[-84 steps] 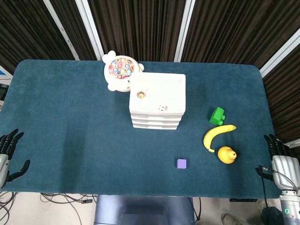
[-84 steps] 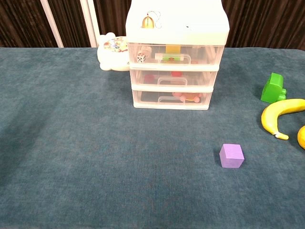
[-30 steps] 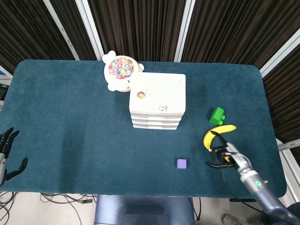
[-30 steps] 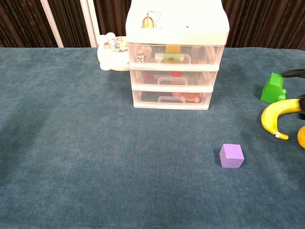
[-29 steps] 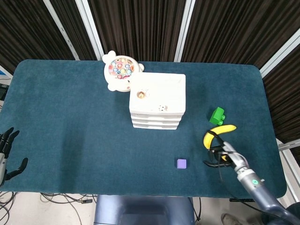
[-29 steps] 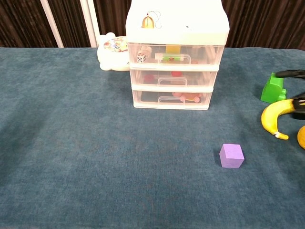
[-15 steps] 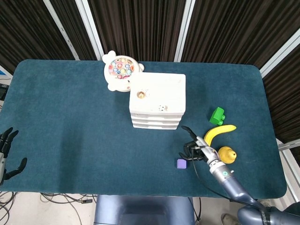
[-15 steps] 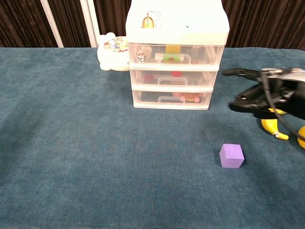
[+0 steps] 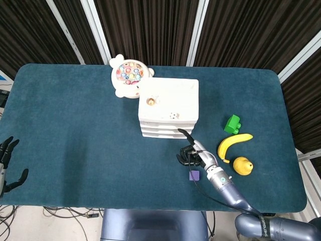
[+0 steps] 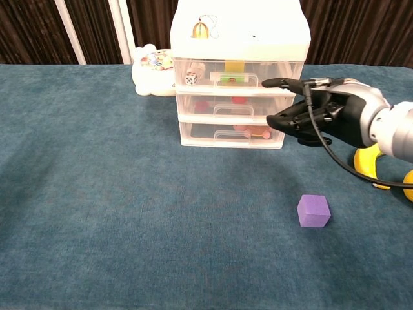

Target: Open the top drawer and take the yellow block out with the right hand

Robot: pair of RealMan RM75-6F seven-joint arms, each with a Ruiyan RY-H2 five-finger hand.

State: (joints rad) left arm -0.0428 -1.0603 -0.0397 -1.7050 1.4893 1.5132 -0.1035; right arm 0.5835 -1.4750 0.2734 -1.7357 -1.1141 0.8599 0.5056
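**Chest view: right hand closing in on the top drawer's handle**

The right hand [image 10: 308, 119] hovers in front of the right edge of the white three-drawer cabinet [image 10: 240, 39], holding nothing, one finger stretched toward the top drawer [image 10: 237, 78] and the others loosely apart. The drawer looks fully closed, and the yellow block [image 10: 233, 66] shows through its clear front, near the middle behind the handle [image 10: 233, 79]. A white die [image 10: 191, 79] sits in the same drawer, at its left end.

This appears to be the approach step; opening has not begun. The next move likely calls for the hand to shift left to the handle at the drawer's centre, hook it, and pull straight toward the table's near edge.

There is open cloth in front of the cabinet for the drawer to slide out. The purple cube [image 10: 313, 211] lies nearer the camera and right of the pull line. The banana [image 9: 233, 143], lemon [image 9: 242, 165] and green block [image 9: 232, 124] sit to the right, near the arm. The left hand [image 9: 7, 165] hovers above the table's near-left edge, fingers spread and empty, well apart.
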